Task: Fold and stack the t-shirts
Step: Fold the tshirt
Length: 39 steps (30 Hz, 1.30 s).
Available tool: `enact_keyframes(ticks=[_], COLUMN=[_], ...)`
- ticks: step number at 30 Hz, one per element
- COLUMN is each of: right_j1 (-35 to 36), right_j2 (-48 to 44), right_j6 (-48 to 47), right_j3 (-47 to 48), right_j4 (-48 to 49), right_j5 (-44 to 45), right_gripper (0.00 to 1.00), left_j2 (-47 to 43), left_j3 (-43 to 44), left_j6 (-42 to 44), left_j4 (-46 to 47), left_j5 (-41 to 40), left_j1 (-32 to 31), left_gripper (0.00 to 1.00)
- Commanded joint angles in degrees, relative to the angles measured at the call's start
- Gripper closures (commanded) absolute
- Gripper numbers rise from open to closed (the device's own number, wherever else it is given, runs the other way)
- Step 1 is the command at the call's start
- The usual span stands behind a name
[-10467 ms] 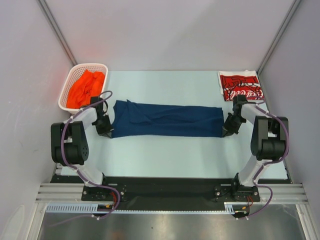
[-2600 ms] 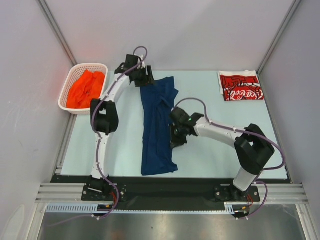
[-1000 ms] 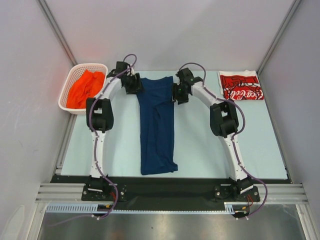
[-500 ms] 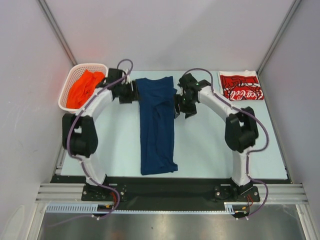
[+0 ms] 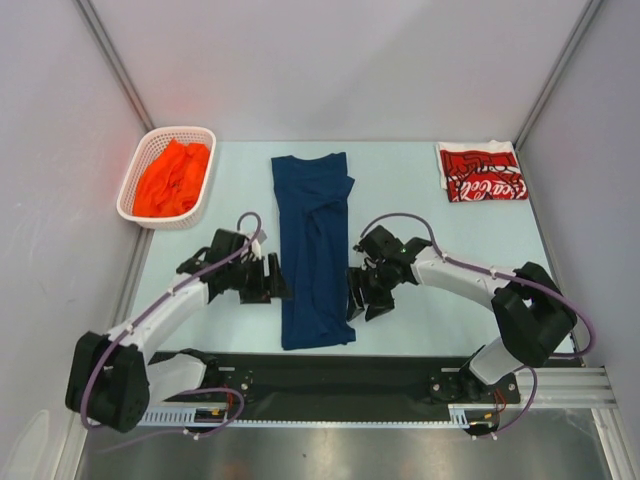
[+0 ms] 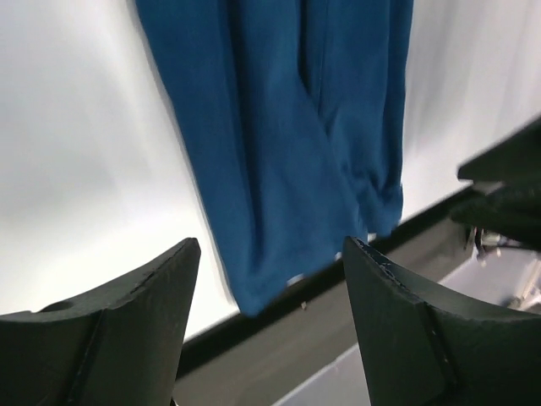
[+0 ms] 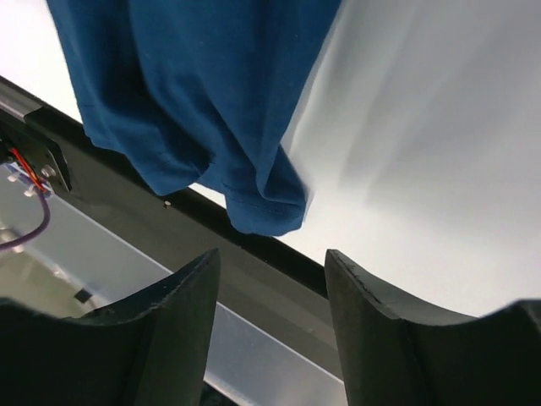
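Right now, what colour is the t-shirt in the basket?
Bright orange t-shirt, seen best in the top external view.

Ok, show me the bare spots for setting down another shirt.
Widest free patch: far side, between navy shirt and red shirt. Narrower one: between basket and navy shirt. Crowded: beside the navy shirt's near half, left gripper and right gripper flank it.

Top view: fixed, high, behind arm bases, looking down over whole table (image 5: 450, 240); left pincer (image 5: 272, 280) and right pincer (image 5: 358, 298) either side of navy shirt (image 5: 312, 250).
Left wrist view: close, low, looking out between own fingertips; shirt hem just ahead.
Right wrist view: likewise, hem just ahead of fingertips.
Shared by all three: shirt's near end, black rail (image 5: 330, 372) along table edge.
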Motion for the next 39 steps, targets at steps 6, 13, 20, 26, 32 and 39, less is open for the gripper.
enact_keyframes(ticks=[6,13,20,26,32,39], right_j1=[3.2,3.8,5.4,6.2,7.2,8.1], right_j2=[-0.7,0.5,0.7,0.6,1.4,2.5], right_j6=[5.0,4.8,7.0,7.5,7.9,8.9], right_j3=[-7.0,-9.2,-10.6,-11.1,-11.9,-12.5], right_j4=[12.3,13.7,15.8,16.3,17.4,17.3], right_j5=[-1.4,1.0,2.6,3.4,3.8,5.6], right_gripper=[0.50,0.57,0.59,0.58,0.51,0.69], left_j2=[-7.9,-8.7,-7.9,-6.4,-7.9,-8.6], left_j3=[-9.9,-16.2,-20.4,-20.0,-22.6,-22.3], left_j6=[-12.8,-21.1,-25.2,-26.3,-28.3,-28.7], left_j4=[0.5,2.1,6.5,4.8,6.3,3.6], left_j5=[-1.0,-5.1,-4.3,-5.2,-5.2,-7.0], left_j1=[-5.1,-7.9,-11.9,-13.9,-14.1,-14.1], left_gripper=[0.34,0.51,0.52,0.55,0.57,0.84])
